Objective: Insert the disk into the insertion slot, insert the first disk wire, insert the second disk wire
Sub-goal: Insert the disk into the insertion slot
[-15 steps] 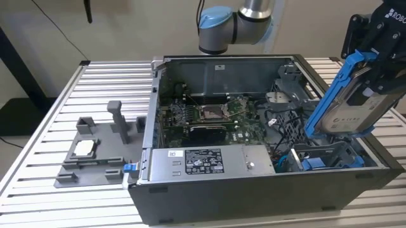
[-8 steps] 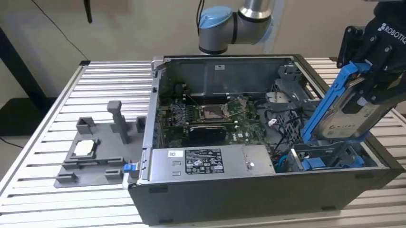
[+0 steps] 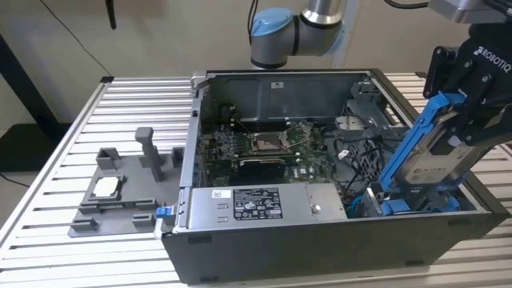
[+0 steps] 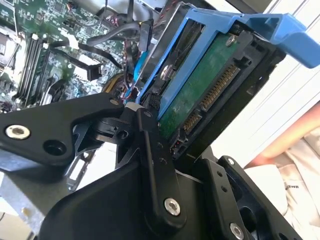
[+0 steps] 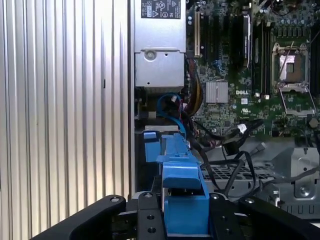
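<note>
We found the disk (image 3: pixel 432 163) held tilted at the exterior view's right. Its lower end was down at the insertion slot (image 3: pixel 404 207) and its upper end leaned toward that view's right. The gripper (image 3: pixel 472 120) was clenched on it, with black fingers (image 5: pixel 149 220) flanking the blue carrier in the first wrist view. Room was tight there: the computer case (image 3: pixel 336 246) wall ran just beside the slot on one side, and a tangle of dark cables (image 3: pixel 356 159) lay on the other, between slot and motherboard (image 3: pixel 308 141). The power supply (image 3: pixel 256 203) sat along the near wall, beside the slot. Outside the case, on the slatted table (image 3: pixel 80 138), a grey fixture (image 3: pixel 120 210) held a small silver chip (image 3: pixel 107 188) — well apart from the arm.
</note>
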Controlling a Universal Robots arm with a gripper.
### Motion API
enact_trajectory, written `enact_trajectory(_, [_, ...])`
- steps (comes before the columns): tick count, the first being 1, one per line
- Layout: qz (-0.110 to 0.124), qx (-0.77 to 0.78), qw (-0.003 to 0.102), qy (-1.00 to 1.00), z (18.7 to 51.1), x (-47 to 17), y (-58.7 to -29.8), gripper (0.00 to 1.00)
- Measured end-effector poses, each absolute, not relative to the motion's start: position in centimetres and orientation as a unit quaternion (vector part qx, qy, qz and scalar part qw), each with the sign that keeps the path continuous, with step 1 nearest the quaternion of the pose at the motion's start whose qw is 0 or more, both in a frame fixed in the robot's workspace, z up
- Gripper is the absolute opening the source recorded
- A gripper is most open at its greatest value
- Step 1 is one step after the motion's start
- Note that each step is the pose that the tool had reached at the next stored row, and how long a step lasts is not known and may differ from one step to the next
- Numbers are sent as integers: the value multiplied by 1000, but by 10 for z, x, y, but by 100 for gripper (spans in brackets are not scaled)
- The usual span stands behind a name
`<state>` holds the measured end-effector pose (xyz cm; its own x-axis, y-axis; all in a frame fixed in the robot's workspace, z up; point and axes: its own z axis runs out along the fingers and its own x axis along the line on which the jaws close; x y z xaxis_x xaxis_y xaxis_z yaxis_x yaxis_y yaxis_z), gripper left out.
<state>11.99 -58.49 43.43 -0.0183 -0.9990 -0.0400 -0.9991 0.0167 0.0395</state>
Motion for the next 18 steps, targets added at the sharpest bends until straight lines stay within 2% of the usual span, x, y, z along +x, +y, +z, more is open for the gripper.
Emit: enact_trajectory(18, [28, -701, 0, 713, 414, 120, -585, 33])
